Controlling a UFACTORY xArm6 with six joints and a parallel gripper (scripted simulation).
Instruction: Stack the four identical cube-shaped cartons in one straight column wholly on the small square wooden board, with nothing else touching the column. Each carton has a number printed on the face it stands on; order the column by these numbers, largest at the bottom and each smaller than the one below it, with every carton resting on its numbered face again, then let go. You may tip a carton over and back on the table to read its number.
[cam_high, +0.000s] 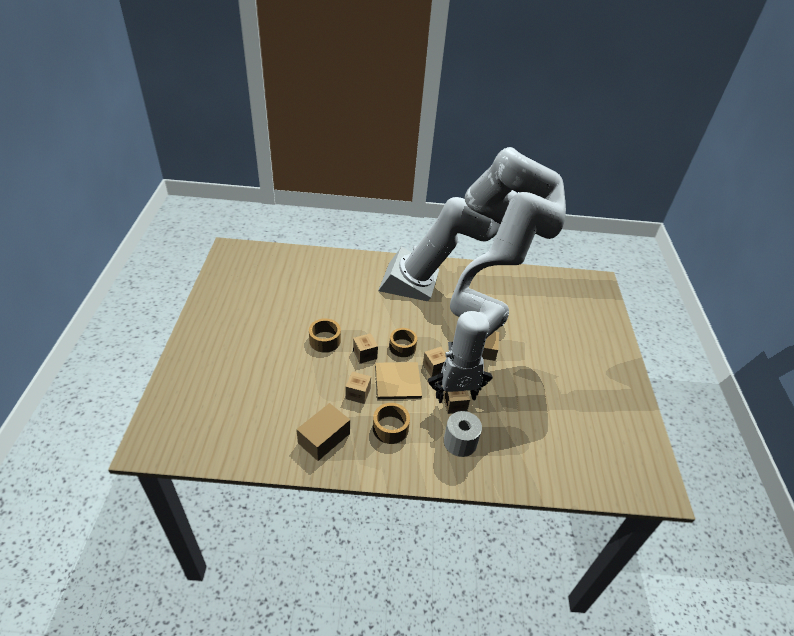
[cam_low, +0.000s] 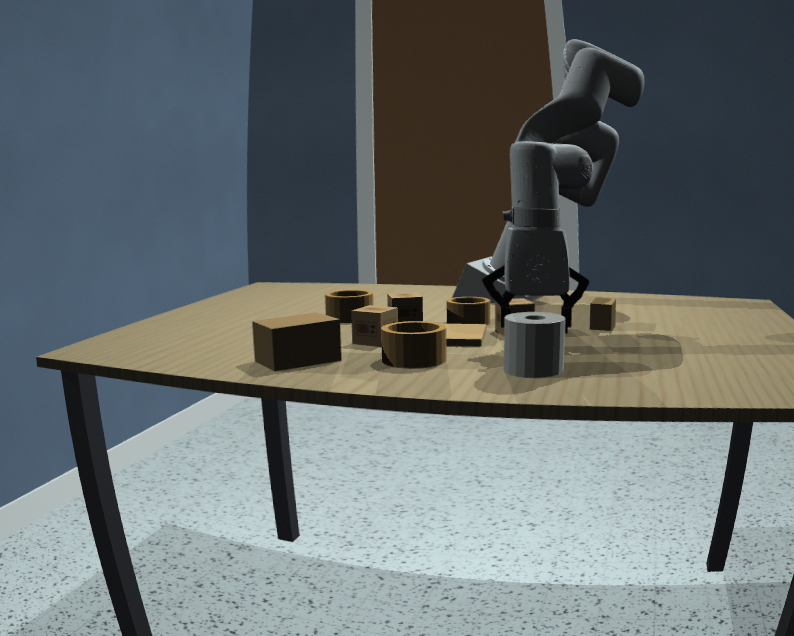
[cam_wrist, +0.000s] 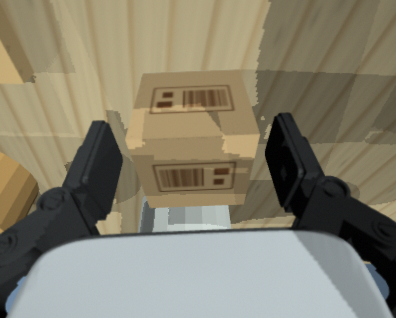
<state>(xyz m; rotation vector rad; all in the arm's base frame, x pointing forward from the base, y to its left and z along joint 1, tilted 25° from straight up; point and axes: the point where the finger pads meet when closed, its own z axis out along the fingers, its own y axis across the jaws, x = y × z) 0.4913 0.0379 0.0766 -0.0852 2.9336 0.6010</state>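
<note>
Grey cylinder (cam_high: 463, 433) beside straddled carton (cam_wrist: 192, 140)

- The arm (cam_high: 510, 218) rises from its base, folds at the elbow and reaches down, with the wrist vertical.
- The gripper (cam_wrist: 192, 155) points straight down, low over the table.
- Its black fingers stand spread wide apart, gripping nothing.

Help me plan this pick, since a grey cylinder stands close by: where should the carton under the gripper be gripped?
Grip the carton from straight above, on its two plain side faces. The open gripper already straddles it, one finger each side. The grey cylinder stands apart, off the closing line, probably no obstacle.
</note>
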